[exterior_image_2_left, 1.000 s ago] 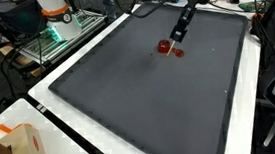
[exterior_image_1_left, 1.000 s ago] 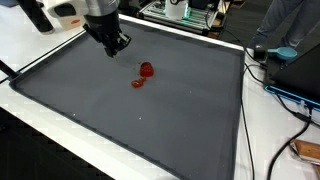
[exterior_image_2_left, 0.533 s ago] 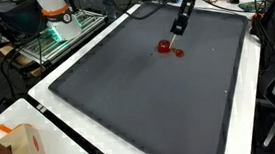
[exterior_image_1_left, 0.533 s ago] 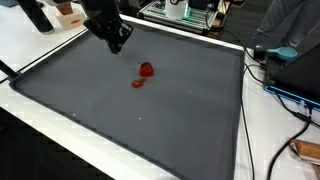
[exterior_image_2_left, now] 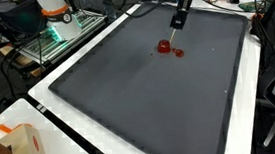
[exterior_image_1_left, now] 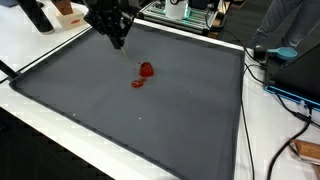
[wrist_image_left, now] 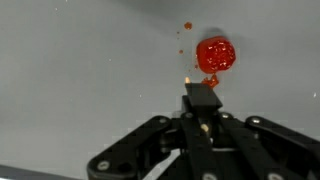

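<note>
Red blob roundish, w/o clear long axis; jaws clenched on thin wooden stick above mat.

Red on Grey

The gripper is black. The little lump is bright red, maybe with shiny spots. The flat bit is red too. The mat is plain dark grey.

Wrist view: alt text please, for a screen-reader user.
A black robot gripper, fingers closed on a thin wooden stick, enters from the bottom edge over a plain grey mat. Just beyond its tip lie a small round glossy red object, a smaller red-orange fragment beside it, and a tiny red speck farther off.
</note>
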Robot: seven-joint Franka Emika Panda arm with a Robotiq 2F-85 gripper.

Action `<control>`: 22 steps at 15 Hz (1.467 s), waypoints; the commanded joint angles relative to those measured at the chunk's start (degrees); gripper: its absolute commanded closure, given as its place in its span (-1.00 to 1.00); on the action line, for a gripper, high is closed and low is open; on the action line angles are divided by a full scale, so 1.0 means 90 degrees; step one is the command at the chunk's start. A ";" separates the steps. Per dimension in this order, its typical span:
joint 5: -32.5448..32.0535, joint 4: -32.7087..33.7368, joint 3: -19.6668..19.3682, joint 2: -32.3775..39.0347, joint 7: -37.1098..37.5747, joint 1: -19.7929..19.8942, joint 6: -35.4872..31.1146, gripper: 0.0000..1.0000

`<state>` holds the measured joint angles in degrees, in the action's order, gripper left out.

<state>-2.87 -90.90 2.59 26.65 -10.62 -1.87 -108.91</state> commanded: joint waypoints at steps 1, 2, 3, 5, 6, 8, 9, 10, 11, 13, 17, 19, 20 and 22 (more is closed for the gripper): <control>0.0247 -0.0424 0.0101 -0.0301 -0.0253 0.0144 -0.0215 0.94; 0.0262 -0.0456 0.0098 -0.0325 -0.0278 0.0146 -0.0228 0.94; 0.0270 -0.0487 0.0096 -0.0349 -0.0288 0.0148 -0.0240 0.94; 0.0215 -0.0523 0.0068 -0.0371 -0.0210 0.0119 -0.0265 0.94; 0.0193 -0.0547 0.0062 -0.0385 -0.0190 0.0109 -0.0295 0.94; 0.0073 -0.0222 0.0032 -0.0184 -0.0115 0.0048 -0.0104 0.74; 0.0073 -0.0243 0.0032 -0.0191 -0.0115 0.0048 -0.0119 0.74; 0.0073 -0.0252 0.0032 -0.0192 -0.0115 0.0049 -0.0125 0.74; 0.0073 -0.0255 0.0032 -0.0192 -0.0115 0.0049 -0.0129 0.74; 0.0073 -0.0256 0.0032 -0.0192 -0.0115 0.0049 -0.0132 0.74; 0.0073 -0.0256 0.0032 -0.0192 -0.0115 0.0049 -0.0136 0.74; 0.0073 -0.0256 0.0032 -0.0192 -0.0115 0.0049 -0.0138 0.74; 0.0073 -0.0256 0.0032 -0.0192 -0.0115 0.0049 -0.0138 0.74; 0.0073 -0.0256 0.0032 -0.0192 -0.0115 0.0049 -0.0139 0.74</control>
<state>-2.13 -93.33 2.71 24.90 -11.73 -1.56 -110.30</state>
